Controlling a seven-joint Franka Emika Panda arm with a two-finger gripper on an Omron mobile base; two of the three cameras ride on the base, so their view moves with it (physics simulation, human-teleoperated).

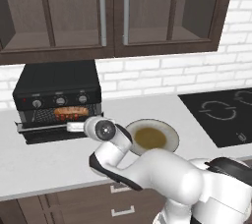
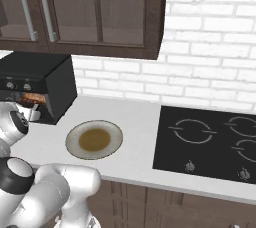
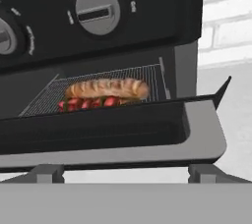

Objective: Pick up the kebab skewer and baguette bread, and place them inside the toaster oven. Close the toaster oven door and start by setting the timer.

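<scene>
**Black oven door hangs half raised, bread and skewer on the rack**

Black and boxy, the countertop toaster oven (image 1: 56,88) stands on the pale counter (image 1: 44,161) against the white brick wall, under dark brown wall cabinets (image 1: 113,12). Across its front panel sit silver-grey knobs (image 3: 97,9). Inside, on the wire rack (image 3: 49,98), lies the small orange-brown baguette bread (image 3: 108,88) with its golden crust, and just in front of it and touching its lower edge the kebab skewer (image 3: 88,102), its red chunks showing above the door's rim. The flat black toaster oven door (image 3: 98,129) is neither shut nor fully down: it slopes outward from its bottom hinge, leaving the mouth of the oven open.

The white arm's two-finger gripper (image 1: 74,126) hovers close in front of the door, its two grey finger tips (image 3: 47,173) set wide apart near the lower edge of the hand view and pinching nothing. Whether they touch the door cannot be told.

To the right of the oven on the counter rests a round pale plate (image 2: 75,147) with a brown centre, and further right a black glass cooktop (image 2: 205,142) is set into the counter
</scene>
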